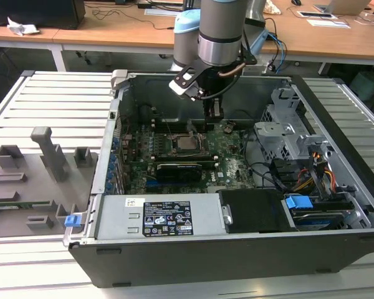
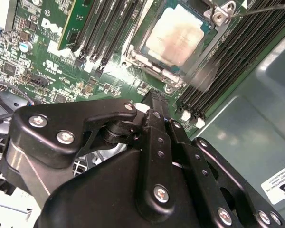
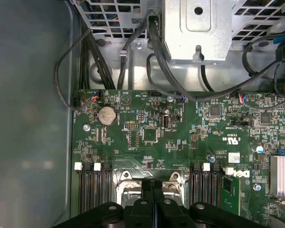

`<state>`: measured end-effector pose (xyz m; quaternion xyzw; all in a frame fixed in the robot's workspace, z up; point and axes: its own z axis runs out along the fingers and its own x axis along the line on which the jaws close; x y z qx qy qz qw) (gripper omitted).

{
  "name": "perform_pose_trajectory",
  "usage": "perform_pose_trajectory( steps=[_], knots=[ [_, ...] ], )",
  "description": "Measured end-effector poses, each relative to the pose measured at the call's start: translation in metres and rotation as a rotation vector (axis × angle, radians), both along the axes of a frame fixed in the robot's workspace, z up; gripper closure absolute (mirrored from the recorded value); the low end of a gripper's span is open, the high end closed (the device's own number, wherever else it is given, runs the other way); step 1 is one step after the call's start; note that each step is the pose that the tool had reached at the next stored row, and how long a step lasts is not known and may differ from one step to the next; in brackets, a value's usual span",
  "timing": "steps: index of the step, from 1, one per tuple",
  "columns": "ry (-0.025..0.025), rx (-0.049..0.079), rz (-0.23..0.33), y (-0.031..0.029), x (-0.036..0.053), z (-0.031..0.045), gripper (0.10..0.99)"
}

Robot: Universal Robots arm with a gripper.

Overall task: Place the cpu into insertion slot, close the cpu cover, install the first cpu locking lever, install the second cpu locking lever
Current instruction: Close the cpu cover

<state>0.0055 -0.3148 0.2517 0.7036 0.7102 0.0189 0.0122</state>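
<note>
Second wrist view: the black fingers (image 2: pixel 156 124) of the gripper (image 2: pixel 154 96) are pressed together with nothing between them. Their tip hangs close over the green motherboard (image 2: pixel 52 71), just beside one corner of the silver cpu cover (image 2: pixel 154 71). The cpu (image 2: pixel 178 38) lies flat in its socket, and its grey metal top is smeared pale tan. Whether the cover is latched over it cannot be told. A thin wire lever (image 2: pixel 261 8) runs past the far corner.

The chip is probably light and stiff, with a smooth top and delicate contacts beneath. It would be safest held by its outer edges only, kept level and never forced.

From the exterior view, the arm reaches down into an open computer case (image 1: pixel 193 261), and the gripper is poised beside the insertion slot (image 1: pixel 172 144).

White lettering marks the board (image 2: pixel 54 31). A white label (image 2: pixel 280 183) is stuck on the case wall, and a black-and-white sticker (image 1: pixel 167 218) is on the power supply.
</note>
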Motion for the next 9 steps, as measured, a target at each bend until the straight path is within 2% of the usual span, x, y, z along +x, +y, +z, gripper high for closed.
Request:
perform_pose_trajectory(
  steps=[4, 7, 9],
  knots=[
    [-0.0004, 0.0, 0.0, 0.0001, -0.0104, -0.001, 0.98],
    [-0.0004, 0.0, 0.0, -0.0001, -0.0235, -0.003, 0.98],
    [-0.0005, 0.0, 0.0, 0.0, -0.029, -0.0036, 0.98]
  ],
)
